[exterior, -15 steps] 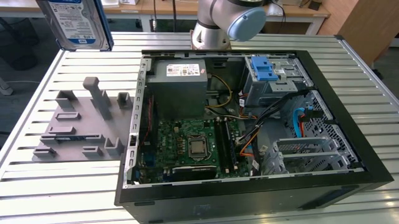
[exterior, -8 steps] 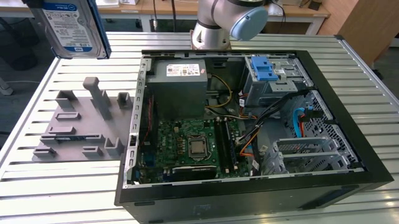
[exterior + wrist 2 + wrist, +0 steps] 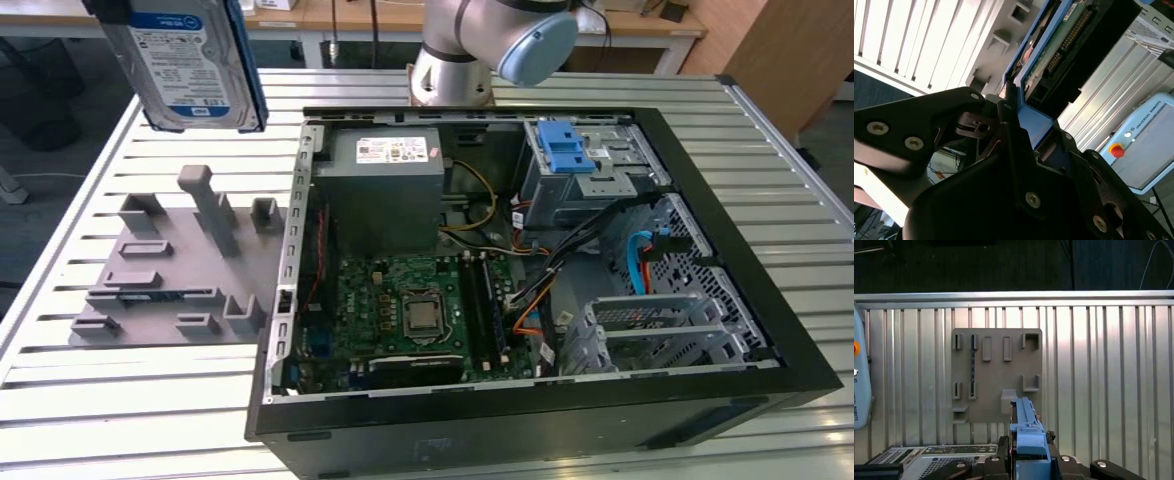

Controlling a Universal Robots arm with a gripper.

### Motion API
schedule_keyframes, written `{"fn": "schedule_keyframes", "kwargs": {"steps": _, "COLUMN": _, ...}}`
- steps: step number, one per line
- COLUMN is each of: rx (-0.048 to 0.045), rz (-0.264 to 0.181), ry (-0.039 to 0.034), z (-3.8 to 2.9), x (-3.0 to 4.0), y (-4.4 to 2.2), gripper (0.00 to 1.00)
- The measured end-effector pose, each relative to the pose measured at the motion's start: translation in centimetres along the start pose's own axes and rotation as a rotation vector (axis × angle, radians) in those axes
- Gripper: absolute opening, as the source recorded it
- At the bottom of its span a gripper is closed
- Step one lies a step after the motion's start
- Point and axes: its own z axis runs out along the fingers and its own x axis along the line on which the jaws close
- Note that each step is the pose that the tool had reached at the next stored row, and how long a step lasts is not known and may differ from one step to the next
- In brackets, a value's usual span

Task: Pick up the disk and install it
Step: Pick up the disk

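Observation:
The disk [image 3: 187, 65], silver-grey with a white-and-blue label and blue side rails, hangs upright in the air over the table's far corner, at the exterior view's left of the open computer case [image 3: 747, 340]. In the second wrist view my gripper [image 3: 1026, 117] is shut on the disk [image 3: 1054, 55] at its blue rail. In the first wrist view the disk [image 3: 1026, 427] shows edge-on between the black fingers [image 3: 1004, 445], high above the grey holder plate [image 3: 996, 372].
The grey holder plate [image 3: 174, 270] with upright slots lies on the slatted metal table [image 3: 80, 380]. Inside the case sit a grey power supply [image 3: 387, 190], a motherboard [image 3: 414, 310] and a drive cage with a blue latch [image 3: 567, 150]. The arm's base [image 3: 461, 50] stands behind the case.

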Motion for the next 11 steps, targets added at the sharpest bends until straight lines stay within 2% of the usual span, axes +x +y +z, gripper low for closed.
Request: {"fn": "schedule_keyframes", "kwargs": {"steps": 11, "rx": -0.0008, "rz": 0.000, "ry": 0.0001, "z": 0.16, "x": -0.16, "y": -5.00, "gripper": 0.36}}
